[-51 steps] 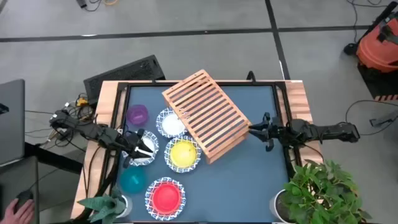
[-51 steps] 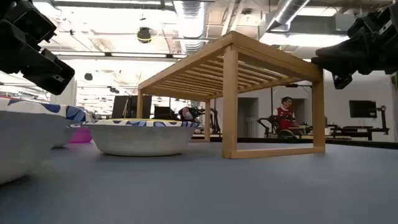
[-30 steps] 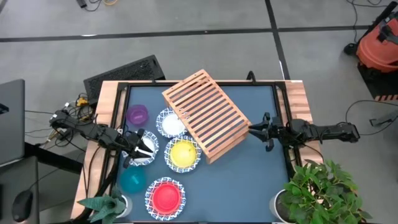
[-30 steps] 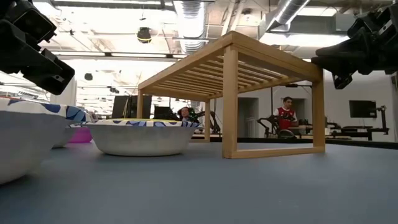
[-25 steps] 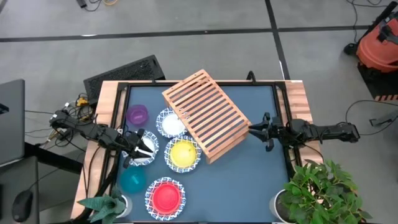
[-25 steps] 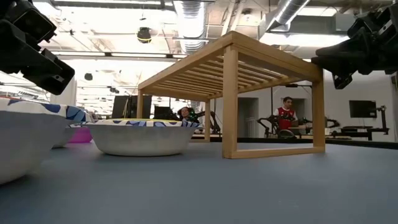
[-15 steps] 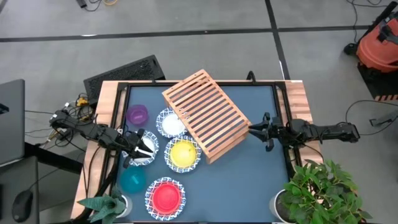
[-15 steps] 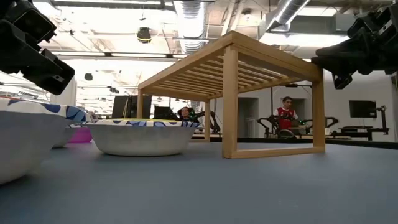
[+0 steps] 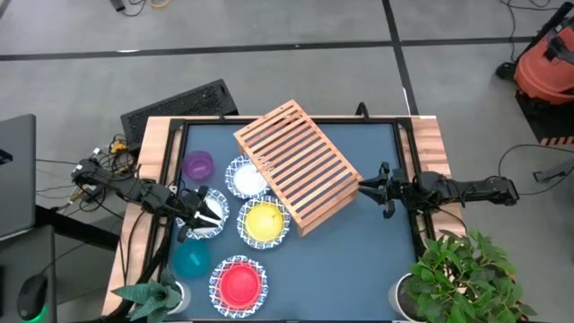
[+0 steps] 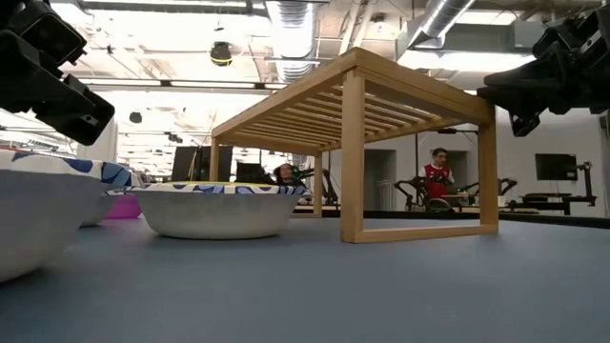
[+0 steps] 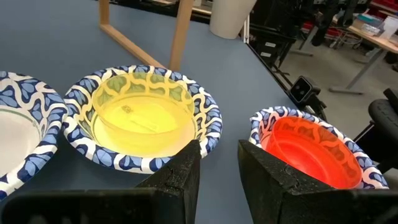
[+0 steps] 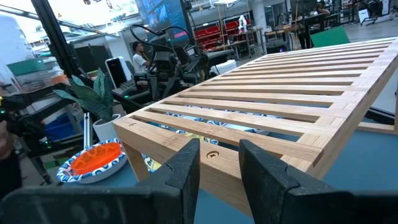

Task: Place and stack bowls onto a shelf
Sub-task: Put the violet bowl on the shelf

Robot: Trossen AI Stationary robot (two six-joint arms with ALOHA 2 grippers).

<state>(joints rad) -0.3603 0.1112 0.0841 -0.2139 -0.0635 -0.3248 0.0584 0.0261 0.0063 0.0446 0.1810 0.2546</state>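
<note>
Left gripper [image 9: 199, 213], fingers slightly parted and holding nothing, hangs over an empty patterned dish [image 9: 206, 218] at table's left. Yellow bowl [image 11: 142, 117] sits nested in its blue-rimmed dish [image 11: 205, 121]; red bowl [image 11: 310, 150] likewise. Slatted wooden shelf [image 9: 297, 165] bare (nothing stacked yet). Bowls look light, thin, slick plastic; best pinched at the rim, probably. Right gripper [image 9: 379, 190], also parted and empty, waits beside shelf's right corner.
</note>
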